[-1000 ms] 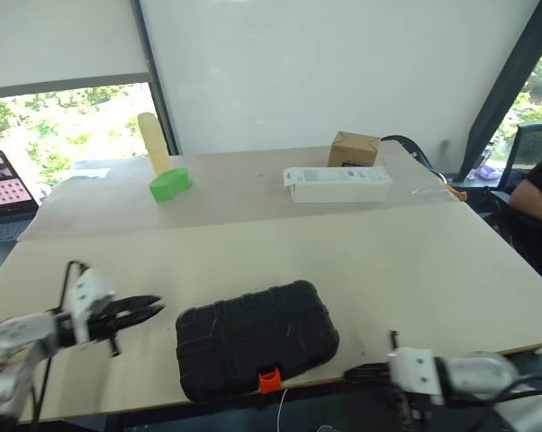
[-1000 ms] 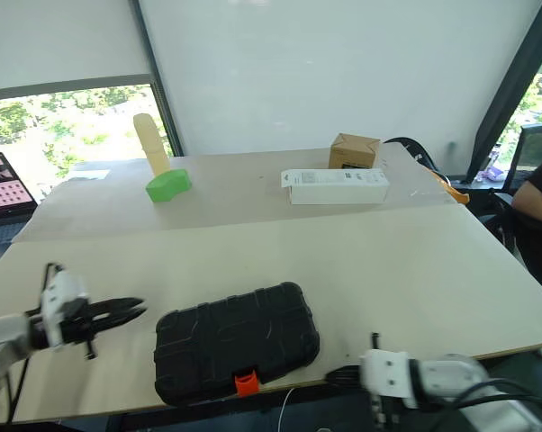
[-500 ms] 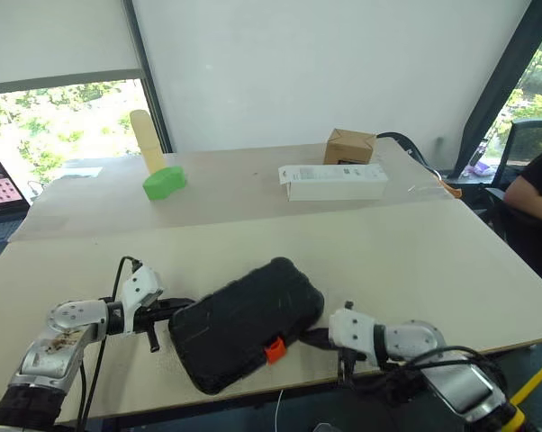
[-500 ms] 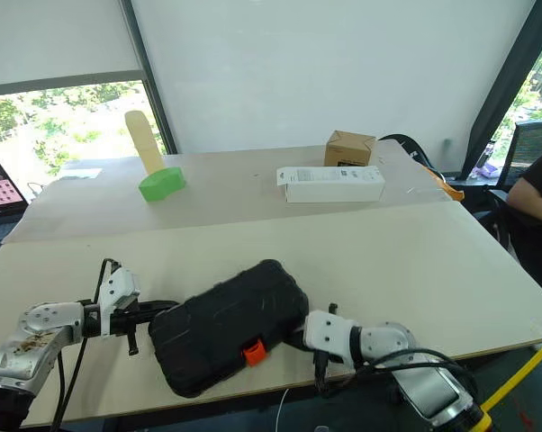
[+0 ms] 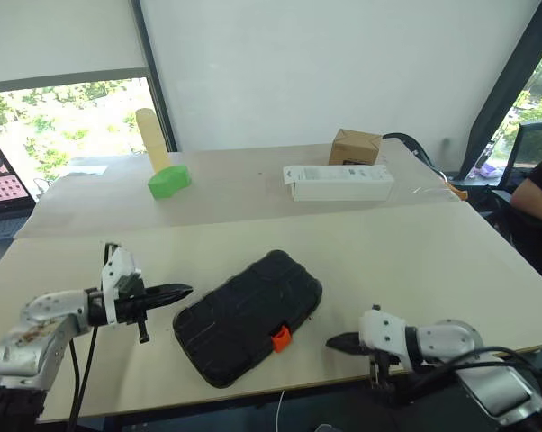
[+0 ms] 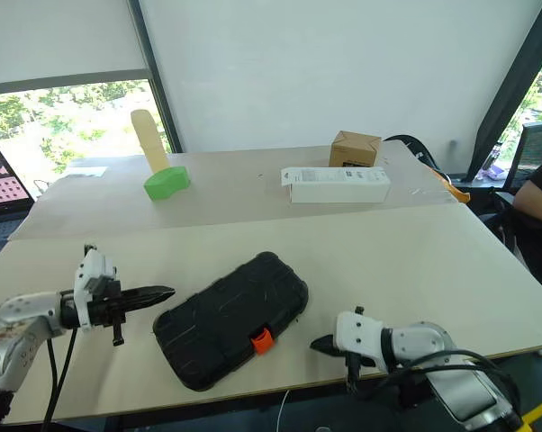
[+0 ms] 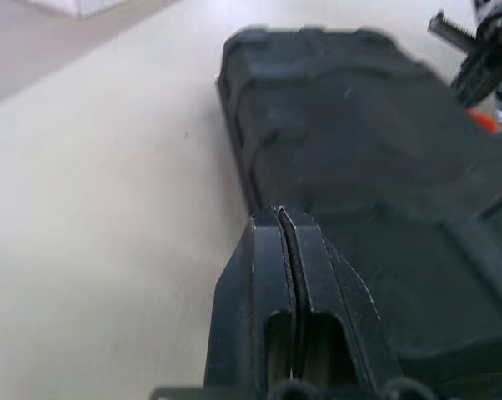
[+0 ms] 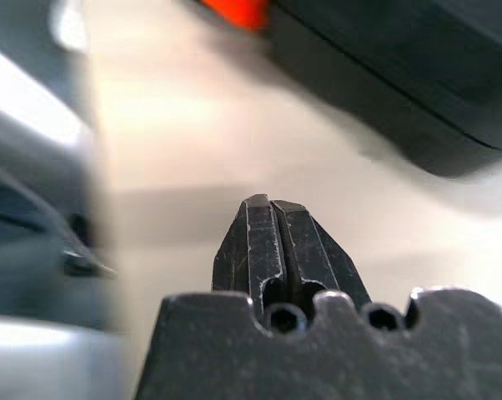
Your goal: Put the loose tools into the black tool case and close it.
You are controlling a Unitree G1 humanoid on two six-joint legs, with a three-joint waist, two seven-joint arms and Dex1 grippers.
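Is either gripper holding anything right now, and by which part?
Nothing is held. The left gripper and right gripper are both shut on nothing, flanking the closed black tool case.

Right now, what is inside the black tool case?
That cannot be seen: the black tool case lies shut on the table, orange latch toward the near edge, so its lid covers whatever it holds. No loose tools lie on the table around it.

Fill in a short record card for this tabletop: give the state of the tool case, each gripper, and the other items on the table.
black tool case: closed, lying at an angle near the table's front edge, orange latch facing front
left gripper: shut, beside the case's left end
right gripper: shut, right of the latch, apart from the case
far table: white long carton, brown box, green object
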